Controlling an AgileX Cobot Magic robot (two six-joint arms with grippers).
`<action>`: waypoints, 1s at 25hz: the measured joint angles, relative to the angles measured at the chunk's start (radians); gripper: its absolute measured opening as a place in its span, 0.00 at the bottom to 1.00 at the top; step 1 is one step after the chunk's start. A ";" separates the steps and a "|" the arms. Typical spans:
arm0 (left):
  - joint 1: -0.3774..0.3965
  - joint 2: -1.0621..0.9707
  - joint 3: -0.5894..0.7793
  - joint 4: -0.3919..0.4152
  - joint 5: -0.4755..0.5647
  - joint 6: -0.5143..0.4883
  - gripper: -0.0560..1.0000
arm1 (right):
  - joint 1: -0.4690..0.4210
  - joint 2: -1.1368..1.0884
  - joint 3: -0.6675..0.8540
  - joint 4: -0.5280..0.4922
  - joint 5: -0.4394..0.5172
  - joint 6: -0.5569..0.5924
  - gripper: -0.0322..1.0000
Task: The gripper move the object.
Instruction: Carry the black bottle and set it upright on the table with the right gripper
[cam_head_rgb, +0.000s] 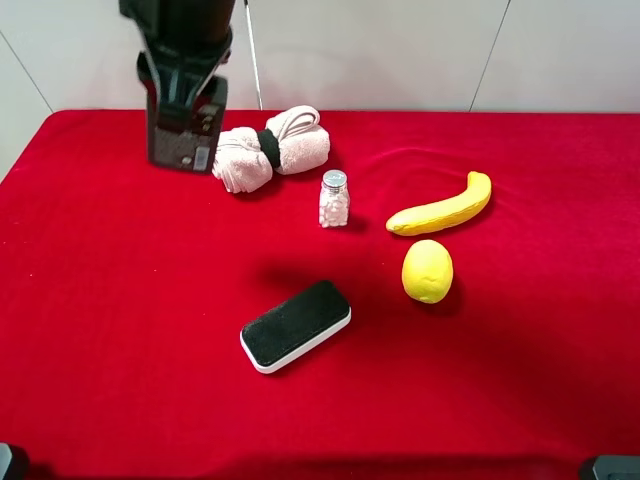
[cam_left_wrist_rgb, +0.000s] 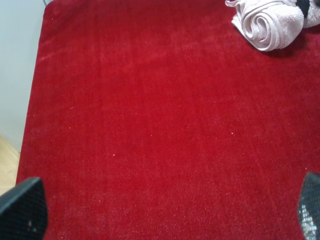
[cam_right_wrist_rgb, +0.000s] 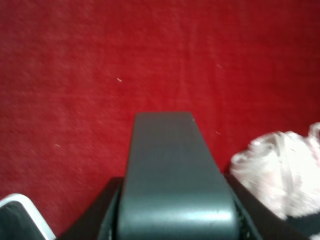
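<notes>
Grey-black flat case (cam_head_rgb: 180, 135) pinched in right tool (cam_head_rgb: 186, 85), just beside rolled towel (cam_head_rgb: 270, 148) at rear of red bench (cam_head_rgb: 120, 300); left tool (cam_left_wrist_rgb: 165, 212) spread, holding nothing.

No text I can read anywhere, small pale label (cam_head_rgb: 203, 158) on the dark case (cam_head_rgb: 175, 145) far left, print too small for me

A rolled pink towel (cam_head_rgb: 272, 148) lay just beside the gripper (cam_head_rgb: 186, 95), with a salt shaker (cam_head_rgb: 334, 200), banana (cam_head_rgb: 443, 208), lemon (cam_head_rgb: 427, 271) and black-topped eraser (cam_head_rgb: 296, 325) farther off on the red cloth (cam_head_rgb: 120, 300).
</notes>
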 joint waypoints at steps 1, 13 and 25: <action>0.000 0.000 0.000 0.000 0.000 0.000 0.99 | 0.006 0.008 0.000 0.008 -0.002 0.007 0.34; 0.000 0.000 0.000 0.000 0.000 0.000 0.99 | 0.019 0.085 0.000 0.018 -0.030 0.199 0.34; 0.000 0.000 0.000 0.000 0.000 0.000 0.99 | 0.056 0.157 0.000 -0.105 -0.010 0.279 0.34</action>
